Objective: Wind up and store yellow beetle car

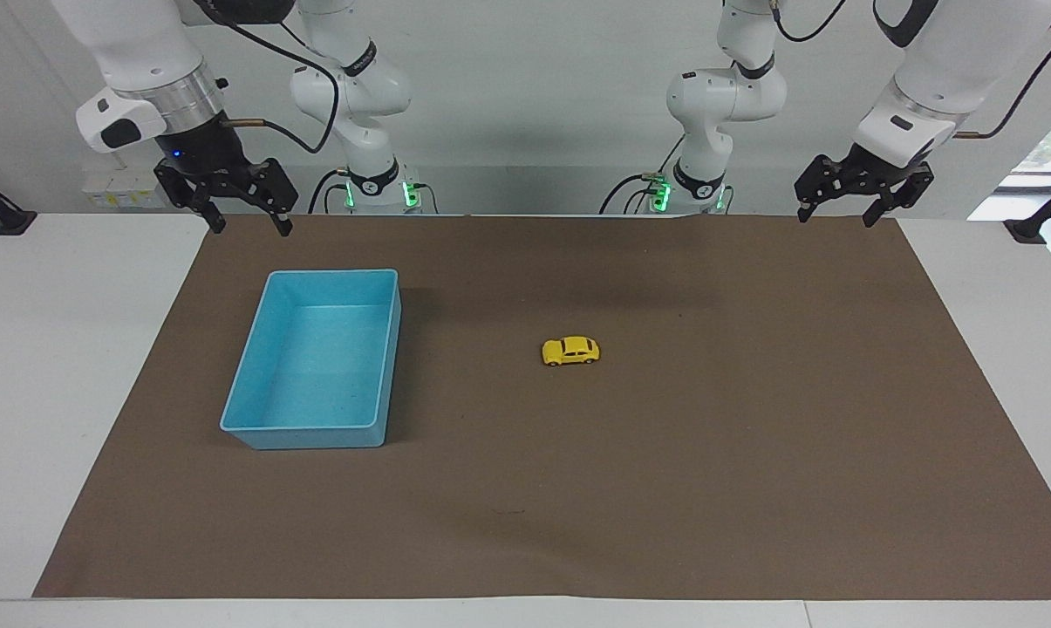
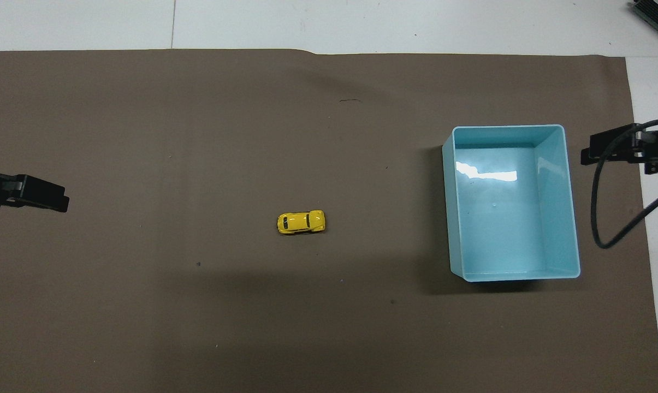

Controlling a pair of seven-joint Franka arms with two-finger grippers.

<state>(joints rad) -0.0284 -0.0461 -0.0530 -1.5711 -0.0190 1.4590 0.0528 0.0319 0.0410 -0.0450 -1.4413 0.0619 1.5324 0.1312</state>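
Yellow beetle car (image 1: 570, 351) sits alone beside the empty blue plastic bin (image 1: 255, 378), untouched. Left gripper (image 1: 842, 209) and right gripper (image 1: 247, 221) wait wide open, holding nothing. All steps remain.

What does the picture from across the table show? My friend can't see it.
A tiny yellow car sits on a brown mat. An empty blue bin stands beside it, toward the right arm's end. Both grippers, left and right, wait open near the robots' edge.

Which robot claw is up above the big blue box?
The right gripper, hanging above the light-blue plastic bin's end of the table. The left gripper hangs at the other end.
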